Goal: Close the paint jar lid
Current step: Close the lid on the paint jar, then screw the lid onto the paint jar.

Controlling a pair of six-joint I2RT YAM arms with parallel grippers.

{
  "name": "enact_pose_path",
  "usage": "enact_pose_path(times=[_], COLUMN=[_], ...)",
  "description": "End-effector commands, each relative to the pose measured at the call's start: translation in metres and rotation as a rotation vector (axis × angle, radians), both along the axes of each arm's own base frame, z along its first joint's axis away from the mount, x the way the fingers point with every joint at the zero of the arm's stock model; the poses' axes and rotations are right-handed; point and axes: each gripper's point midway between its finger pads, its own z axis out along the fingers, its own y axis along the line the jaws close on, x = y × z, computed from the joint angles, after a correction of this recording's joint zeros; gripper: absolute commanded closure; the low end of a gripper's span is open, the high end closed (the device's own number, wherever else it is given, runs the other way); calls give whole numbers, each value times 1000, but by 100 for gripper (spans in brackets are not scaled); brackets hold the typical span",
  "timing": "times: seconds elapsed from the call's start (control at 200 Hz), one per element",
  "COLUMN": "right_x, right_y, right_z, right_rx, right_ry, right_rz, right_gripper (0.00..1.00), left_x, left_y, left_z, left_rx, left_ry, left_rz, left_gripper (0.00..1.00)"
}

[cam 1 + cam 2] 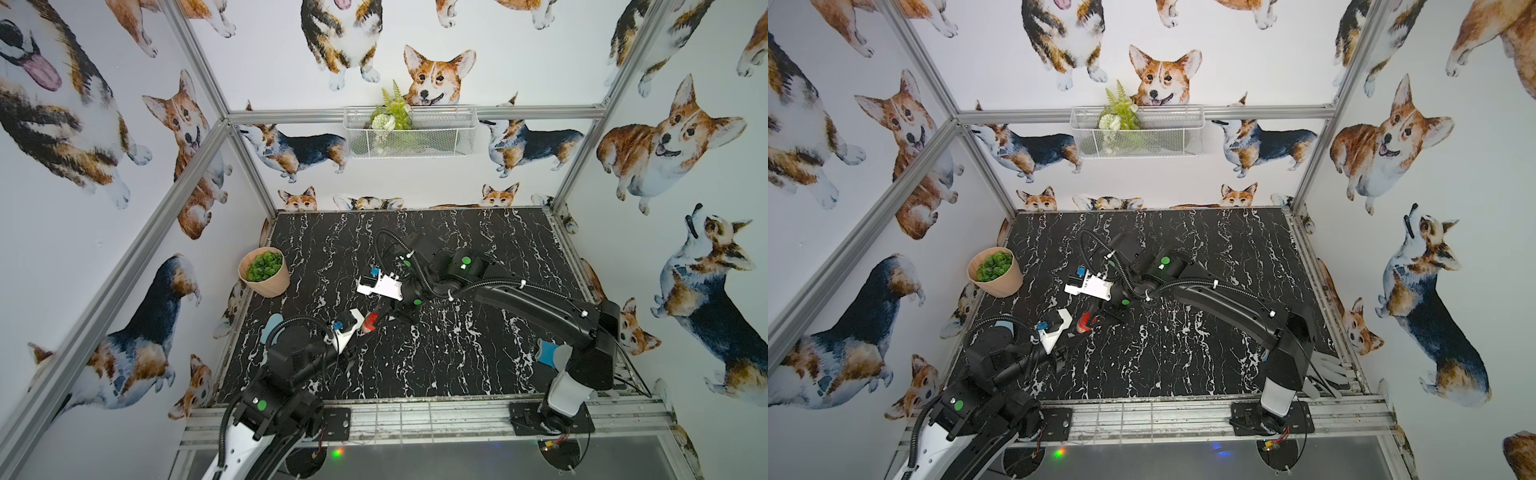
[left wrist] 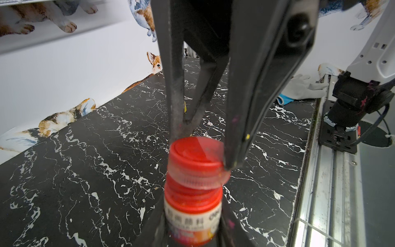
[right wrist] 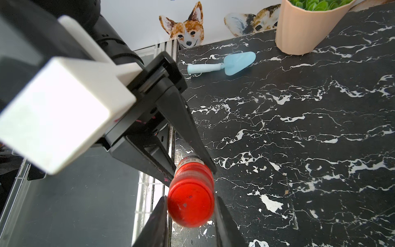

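A small red paint jar point(image 2: 192, 213) with a white label is held off the black marble table point(image 1: 457, 353), near its left middle. My left gripper point(image 2: 192, 226) is shut on the jar's body, one finger on each side. The translucent red lid point(image 2: 196, 158) sits slightly tilted on the jar's mouth, with the neck's threads showing below it. My right gripper point(image 3: 190, 205) comes down from above and is shut on the lid point(image 3: 190, 203). In both top views the jar point(image 1: 370, 323) point(image 1: 1084, 325) shows as a red spot between the two wrists.
A beige pot with a green plant point(image 1: 264, 272) stands at the table's left edge. A light blue trowel point(image 3: 222, 64) lies near it, by the left arm. A grey and blue glove point(image 2: 303, 86) lies at the right front corner. A wire basket point(image 1: 411, 131) hangs on the back wall.
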Motion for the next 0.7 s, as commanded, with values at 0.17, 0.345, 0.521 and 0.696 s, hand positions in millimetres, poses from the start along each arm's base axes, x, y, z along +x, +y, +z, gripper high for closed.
enact_pose_path(times=[0.17,0.345,0.521,0.696], right_x=[-7,-4,5,15], right_y=[12,13,14,11], right_z=[5,2,0,9], right_rx=[55,48,49,71], right_ry=[24,20,3,-22], right_rz=[16,6,-22,-55], right_gripper=[70,70,70,70], left_x=[1,0,-3,-3], left_y=[-5,-4,-3,-2], left_z=[35,37,40,41], left_rx=[-72,-76,-85,-86], left_ry=[-132,-143,-155,-161], left_rz=[-25,-23,-26,-25], left_gripper=[68,68,68,68])
